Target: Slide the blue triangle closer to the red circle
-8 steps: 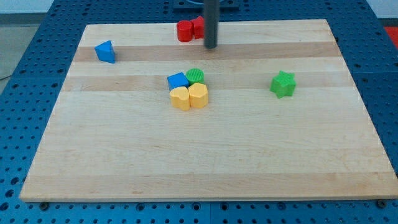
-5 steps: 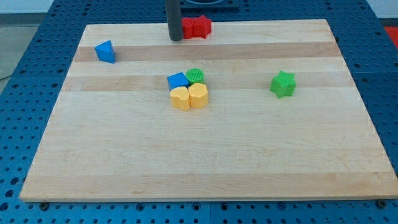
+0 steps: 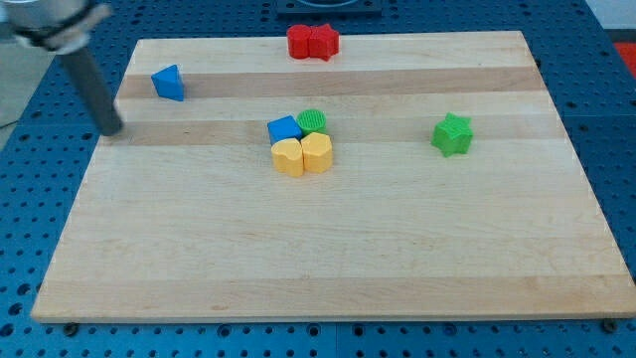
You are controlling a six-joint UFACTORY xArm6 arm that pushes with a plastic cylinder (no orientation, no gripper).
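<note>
The blue triangle (image 3: 169, 84) sits near the top left of the wooden board (image 3: 328, 249). The red circle (image 3: 300, 42) sits at the board's top edge, touching a red star-like block (image 3: 323, 42) on its right. My tip (image 3: 111, 130) is at the board's left edge, below and to the left of the blue triangle, apart from it. The rod leans up to the view's top left.
A cluster sits mid-board: a blue block (image 3: 284, 129), a green round block (image 3: 313, 120), and two yellow blocks (image 3: 289, 157) (image 3: 317, 153). A green star (image 3: 452, 134) sits to the right.
The rod has swept from beside the red blocks at the top, leftward and down, to the board's left edge. Only the red blocks have moved, slightly.
</note>
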